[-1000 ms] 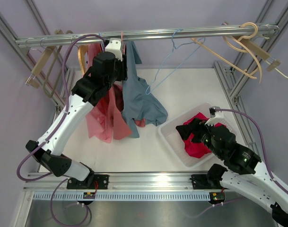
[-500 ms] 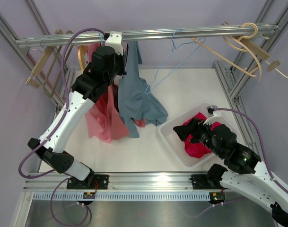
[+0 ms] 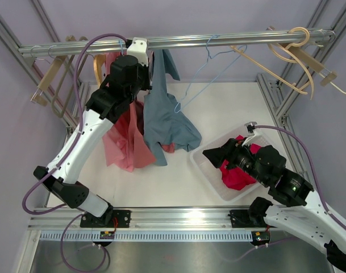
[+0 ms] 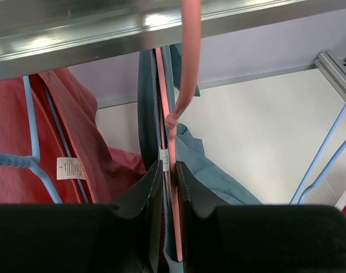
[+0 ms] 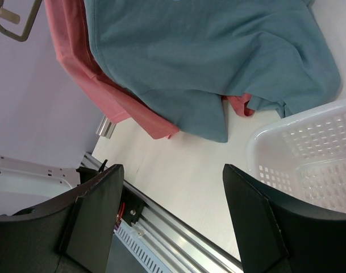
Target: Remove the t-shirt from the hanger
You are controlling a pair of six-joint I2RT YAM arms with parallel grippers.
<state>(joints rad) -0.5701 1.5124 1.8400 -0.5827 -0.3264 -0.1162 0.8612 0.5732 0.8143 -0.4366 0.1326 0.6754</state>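
**A:** Top view, hazards?

**B:** Left gripper point(image 3: 140, 57) is up at the rail point(image 3: 229, 38). The teal t-shirt point(image 3: 164, 122) drapes from it toward 6 o'clock, and the red shirt point(image 3: 123, 149) touches it at 9. A pull here could drag that neighbour along. Right gripper point(image 3: 215, 153) hovers well apart, over the basket point(image 3: 209, 177) rim.

**A:** Left wrist?

**B:** Jaws nearly together. The pink hanger point(image 4: 188, 68) stem and the collar edge run through the slit, 12 to 6. Cannot tell whether they bite or merely straddle. If the wire is caught with the cloth, the hanger may lift off the rail instead of the shirt slipping free.

**A:** Right wrist?

**B:** Jaws wide apart, empty. T-shirt hem point(image 5: 218, 62) at 12 o'clock, basket wall point(image 5: 300, 151) at 3.
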